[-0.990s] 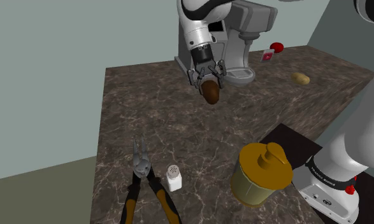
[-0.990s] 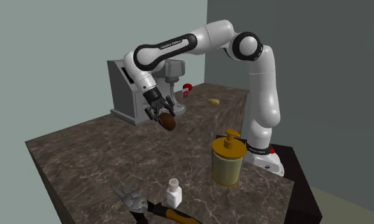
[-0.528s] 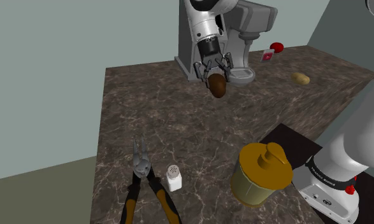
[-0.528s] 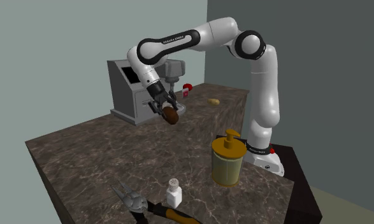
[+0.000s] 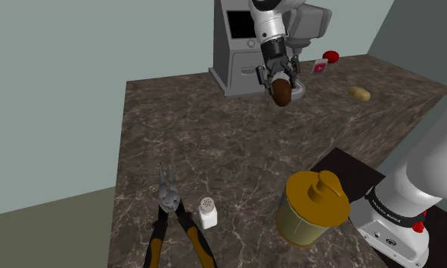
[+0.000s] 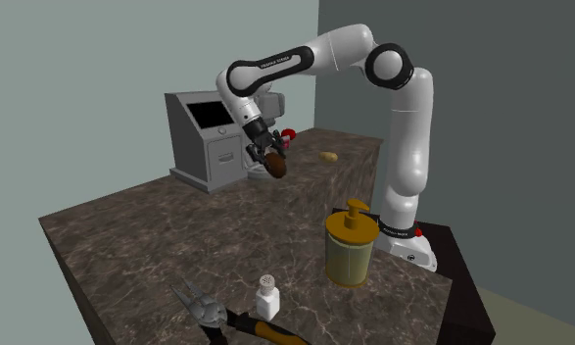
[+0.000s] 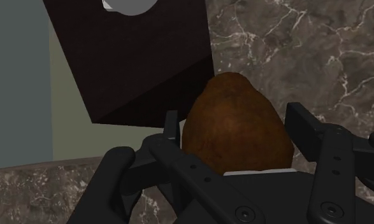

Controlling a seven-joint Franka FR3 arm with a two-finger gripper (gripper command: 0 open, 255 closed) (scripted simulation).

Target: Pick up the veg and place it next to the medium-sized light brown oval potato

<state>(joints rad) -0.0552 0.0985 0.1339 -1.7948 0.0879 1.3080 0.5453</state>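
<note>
So the biggest thing here is the dark marbled countertop point(image 5: 214, 145) point(image 6: 158, 235), which takes up most of the shoulder view. The white Franka arm point(image 5: 269, 23) point(image 6: 305, 61) arcs over it from the lower right of that frame up to the top middle. At the back sits a grey coffee machine point(image 5: 237, 46) point(image 6: 202, 137), in the upper middle of the frame.

Near the bottom right there's a yellow pump-top soap dispenser. Pliers with orange and black handles point(image 5: 172, 221) point(image 6: 216, 316) lie at the bottom, left of centre.

The black gripper point(image 5: 281, 85) point(image 6: 270, 160) point(image 7: 236, 121) hangs just in front of the coffee machine. Its fingers are clamped on either side of a dark brown, egg-shaped veg point(image 5: 282, 92) point(image 6: 273, 167) point(image 7: 233, 121), which is up off the counter.

A little white shaker point(image 5: 207, 213) point(image 6: 267, 296) stands just beside the pliers. The light tan potato point(image 5: 359, 94) point(image 6: 327, 156) lies on the counter at the shoulder view's upper right, well apart from the held veg. A small red thing point(image 5: 331, 56) point(image 6: 289, 134) sits further back, and what it is can't be made out.
</note>
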